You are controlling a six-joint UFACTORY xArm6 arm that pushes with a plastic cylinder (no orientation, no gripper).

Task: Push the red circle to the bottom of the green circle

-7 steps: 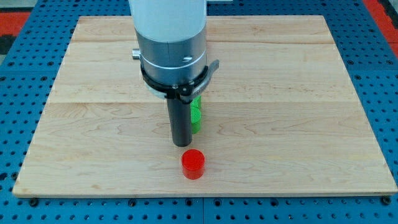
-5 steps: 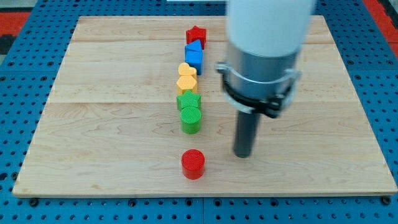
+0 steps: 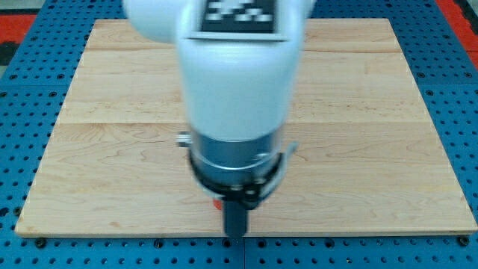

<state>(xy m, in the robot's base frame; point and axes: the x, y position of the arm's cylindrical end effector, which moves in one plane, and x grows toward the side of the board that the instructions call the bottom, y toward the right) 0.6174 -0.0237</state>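
Observation:
My tip (image 3: 236,237) is at the bottom edge of the wooden board (image 3: 97,149), near the middle. Only a thin red sliver of the red circle (image 3: 216,202) shows, just up and left of the rod, beside the arm's dark collar. I cannot tell whether the rod touches it. The arm's large white and grey body covers the middle of the board. It hides the green circle and the other blocks in the column.
The board lies on a blue perforated table (image 3: 22,75). The board's bottom edge runs right by my tip. No other blocks show around the arm.
The arm has swung from the right of the red circle down and left to the board's bottom edge. It now covers the column of blocks that showed before.

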